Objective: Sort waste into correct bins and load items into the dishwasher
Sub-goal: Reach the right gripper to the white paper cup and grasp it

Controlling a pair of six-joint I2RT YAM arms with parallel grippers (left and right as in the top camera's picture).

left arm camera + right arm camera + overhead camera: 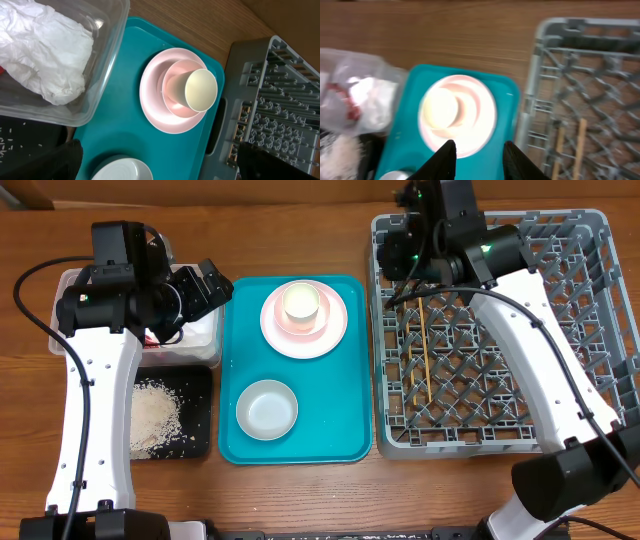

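Leftmost, one clear tub (112, 45) holds one crumpled white napkin (45, 50) and one red wrapper (342, 102), which is blurred. The left gripper (212, 285) hangs over the tub's right edge, fingers spread wide and empty. Just below the tub, one black tray (198, 395) carries a scatter of loose rice (155, 415).

In the middle, one teal tray (340, 420) bears four dishes. One pink plate (338, 332) has one pink bowl (303, 332) on it and one white cup (201, 90) in the bowl. One grey-white bowl (267, 408) sits apart, nearer the front.

On the right, one grey dish rack (590, 330) has two chopsticks (580, 142) lying side by side in its left part. The right gripper (476, 160) hovers above the rack's far left corner, fingers parted, nothing between them.
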